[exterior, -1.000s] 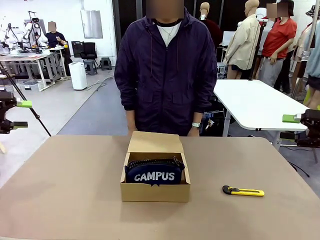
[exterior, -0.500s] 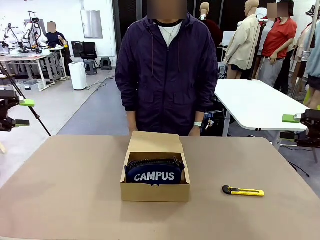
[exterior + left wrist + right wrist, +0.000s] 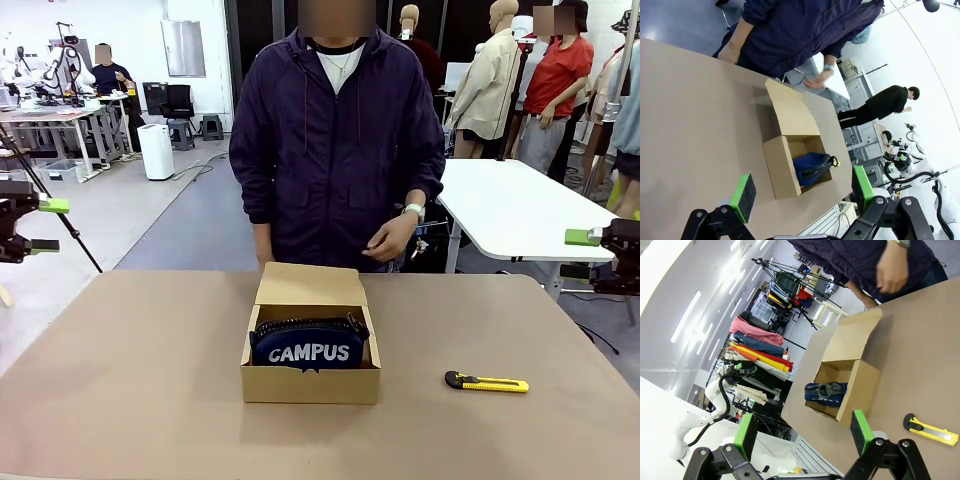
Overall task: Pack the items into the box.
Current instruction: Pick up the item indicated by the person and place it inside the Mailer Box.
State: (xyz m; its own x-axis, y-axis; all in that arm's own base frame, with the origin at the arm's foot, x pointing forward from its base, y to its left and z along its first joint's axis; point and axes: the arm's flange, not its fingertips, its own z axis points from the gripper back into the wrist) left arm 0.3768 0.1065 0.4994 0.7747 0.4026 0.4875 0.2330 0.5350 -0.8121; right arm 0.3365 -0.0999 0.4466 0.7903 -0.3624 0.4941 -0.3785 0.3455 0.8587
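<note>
On the table (image 3: 130, 400), pencil case (image 3: 309, 347) sits in the box (image 3: 310, 386), utility knife (image 3: 487, 383) well apart; a person's hand (image 3: 388, 240) beyond. Left gripper (image 3: 803, 190), right gripper (image 3: 803, 432): jaws wide, empty.

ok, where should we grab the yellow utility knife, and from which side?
Mid-body of the utility knife, from straight above, right pincer closing across its narrow width. It lies flat on the table, long axis left-right, clear of the box.

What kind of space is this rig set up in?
Likely an open-plan lab or workshop: a white worktable, a black office chair on a bare floor, and stacked coloured fabrics behind.
</note>
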